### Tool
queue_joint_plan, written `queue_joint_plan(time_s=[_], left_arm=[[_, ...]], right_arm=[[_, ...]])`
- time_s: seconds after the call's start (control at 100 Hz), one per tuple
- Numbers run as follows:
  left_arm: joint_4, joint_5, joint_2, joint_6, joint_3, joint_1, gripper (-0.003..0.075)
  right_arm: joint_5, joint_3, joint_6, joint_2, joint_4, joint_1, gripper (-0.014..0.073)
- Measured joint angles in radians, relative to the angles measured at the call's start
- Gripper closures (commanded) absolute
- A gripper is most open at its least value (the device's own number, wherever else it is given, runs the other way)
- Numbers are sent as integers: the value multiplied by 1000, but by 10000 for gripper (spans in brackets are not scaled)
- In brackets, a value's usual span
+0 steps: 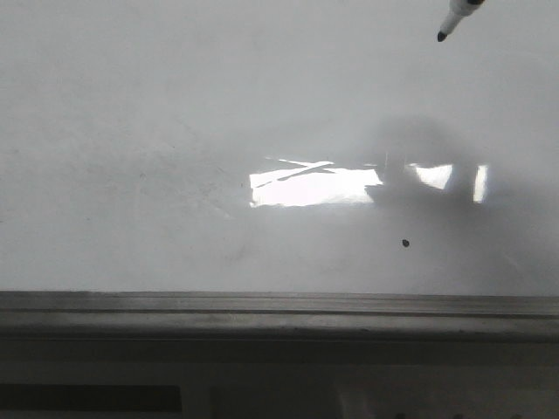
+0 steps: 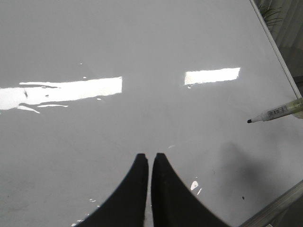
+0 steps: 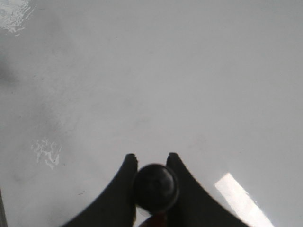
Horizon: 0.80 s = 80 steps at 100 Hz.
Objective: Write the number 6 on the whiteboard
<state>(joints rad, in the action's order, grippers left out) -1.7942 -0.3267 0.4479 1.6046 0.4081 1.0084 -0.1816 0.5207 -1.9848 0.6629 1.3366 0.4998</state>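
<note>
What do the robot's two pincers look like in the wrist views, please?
Both pincers are matte black. The left pincer has two smooth, curved fingers tapering to blunt tips, like horns. The right pincer has the same black curved fingers with small notched tips. No cables, markings or arm links are visible.

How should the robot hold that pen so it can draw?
Grip the marker by its barrel, well back from the black tip, fingers closing from both sides. The right gripper already holds it so, cap end between its fingers, tip pointing at the whiteboard.
</note>
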Motion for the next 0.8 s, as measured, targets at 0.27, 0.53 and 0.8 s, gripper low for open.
queue_joint_plan(time_s=[0.27,0.53,0.8], left_arm=[[0,0,0,0,0,0,741],[0,0,0,0,0,0,741],[0,0,0,0,0,0,741]], right_arm=[[-121,0,-10,42,0,2,636],[-94,0,-11,128,0,2,636],[-46,4,-12,139,13,2,636]])
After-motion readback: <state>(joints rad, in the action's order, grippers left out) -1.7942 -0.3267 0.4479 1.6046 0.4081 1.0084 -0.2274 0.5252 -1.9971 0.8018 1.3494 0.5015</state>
